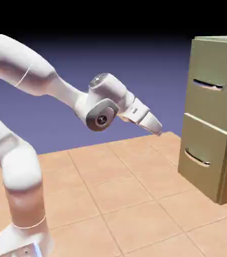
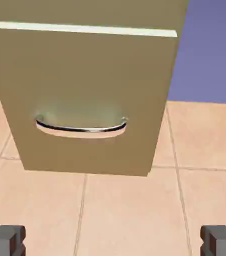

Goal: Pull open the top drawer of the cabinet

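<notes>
Tabletop (image 1: 120, 201): I see salmon-tan square tiles with thin darker seams, running under everything in my view.
Lower drawer front (image 1: 206, 158): olive-green, flat, sitting shut just above the tabletop near its far right edge.
Lower handle (image 2: 81, 127): thin curved silver bar across that front.
Backdrop (image 1: 150, 70): plain blue-violet, darkening to black at the top.

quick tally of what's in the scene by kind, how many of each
cabinet: 1
drawers: 2, top drawer and lower drawer
silver handles: 2, upper handle and lower handle
robot arm: 1
total: 6
</notes>
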Robot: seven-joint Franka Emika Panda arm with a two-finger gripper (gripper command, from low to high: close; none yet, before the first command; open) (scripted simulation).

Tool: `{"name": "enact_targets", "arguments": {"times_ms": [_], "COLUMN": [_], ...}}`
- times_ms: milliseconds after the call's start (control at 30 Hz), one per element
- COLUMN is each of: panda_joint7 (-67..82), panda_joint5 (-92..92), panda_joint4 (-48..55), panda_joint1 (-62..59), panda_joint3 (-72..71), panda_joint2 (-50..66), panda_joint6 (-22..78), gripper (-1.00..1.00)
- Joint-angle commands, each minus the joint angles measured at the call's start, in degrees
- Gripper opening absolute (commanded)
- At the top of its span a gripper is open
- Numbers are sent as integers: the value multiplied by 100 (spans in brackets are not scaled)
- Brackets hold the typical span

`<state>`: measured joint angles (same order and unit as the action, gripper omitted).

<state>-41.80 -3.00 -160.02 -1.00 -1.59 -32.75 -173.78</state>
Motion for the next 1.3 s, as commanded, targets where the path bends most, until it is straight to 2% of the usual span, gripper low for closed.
{"name": "enact_targets", "arguments": {"times_ms": [0, 1267], "panda_joint7": [55, 2135], "panda_joint5": [-249, -9718], "panda_joint4": [82, 3188], "panda_joint1": [-140, -5465], "panda_joint3": [-132, -5134], "panda_joint2": [-7, -290], "panda_joint6": [19, 745], "gripper": [0, 0]}}
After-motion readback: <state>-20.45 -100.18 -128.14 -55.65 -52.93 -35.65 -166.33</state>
